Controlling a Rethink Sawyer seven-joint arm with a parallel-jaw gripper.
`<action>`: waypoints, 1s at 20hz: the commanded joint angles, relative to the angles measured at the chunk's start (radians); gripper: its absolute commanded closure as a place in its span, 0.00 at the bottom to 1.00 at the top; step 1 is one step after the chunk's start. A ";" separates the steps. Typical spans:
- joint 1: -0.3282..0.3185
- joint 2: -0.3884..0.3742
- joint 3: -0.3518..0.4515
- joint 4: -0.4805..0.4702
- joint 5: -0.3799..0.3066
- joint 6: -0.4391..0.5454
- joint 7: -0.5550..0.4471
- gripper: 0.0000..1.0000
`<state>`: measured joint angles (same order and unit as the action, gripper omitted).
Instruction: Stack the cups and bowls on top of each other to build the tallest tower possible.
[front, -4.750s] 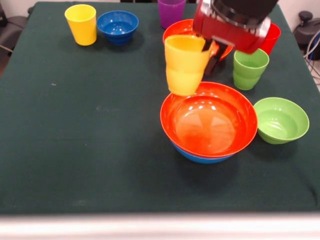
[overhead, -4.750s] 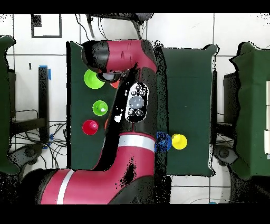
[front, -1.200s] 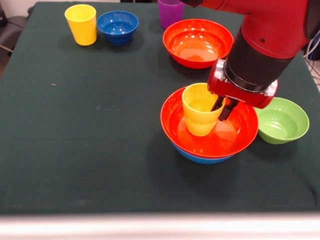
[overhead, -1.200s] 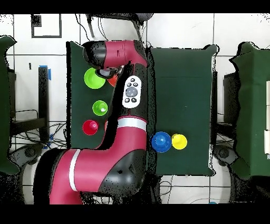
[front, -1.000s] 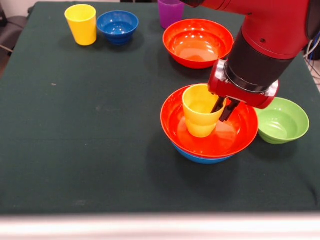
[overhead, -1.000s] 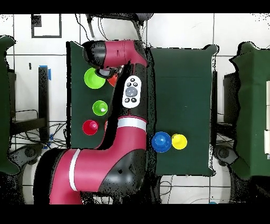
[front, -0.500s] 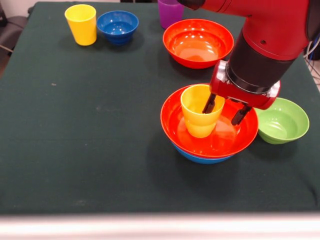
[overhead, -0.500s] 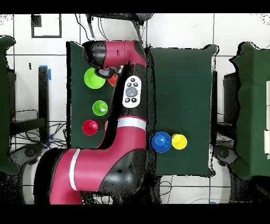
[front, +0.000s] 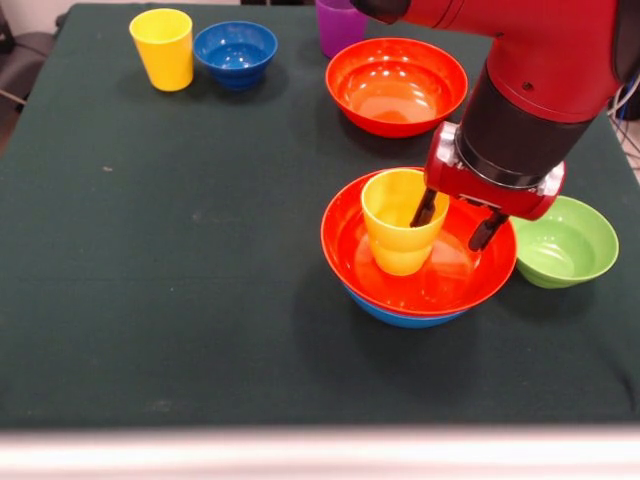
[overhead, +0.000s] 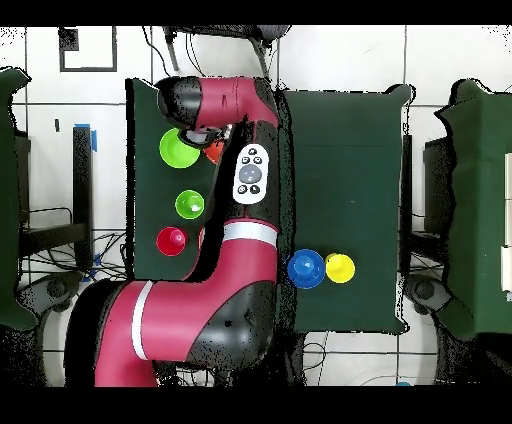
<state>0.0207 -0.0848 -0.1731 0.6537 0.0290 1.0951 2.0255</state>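
The yellow-orange cup (front: 402, 228) stands upright inside an orange-red bowl (front: 345, 262), which is nested in the light-blue bowl (front: 398, 316). My gripper (front: 453, 220) is open over this stack. One finger (front: 424, 208) reaches inside the cup and the other (front: 483, 230) hangs outside it on the right, over the bowl. The second orange-red bowl (front: 395, 85) sits behind the stack. The arm hides the red cup and the lime green cup in the front view. They show in the overhead view as the red cup (overhead: 171, 240) and the lime green cup (overhead: 190, 204).
A yellow cup (front: 163, 48), a small dark blue bowl (front: 235, 52) and a purple cup (front: 340, 22) stand along the far edge. A small lime green bowl (front: 562, 240) sits just right of the stack. The arm (overhead: 240, 200) covers the table's middle in the overhead view.
The cup was carried down into the orange-red bowl. The gripper then opened and let it go. In the last half second the gripper has barely moved.
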 joint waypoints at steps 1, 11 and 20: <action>0.004 0.012 0.057 -0.013 0.012 0.084 0.088 0.00; 0.015 -0.049 0.029 0.027 0.024 0.129 0.074 0.00; 0.028 -0.099 0.009 0.099 0.019 0.118 0.074 0.00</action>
<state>0.0265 -0.1343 -0.1980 0.6449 0.0551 1.1071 2.0255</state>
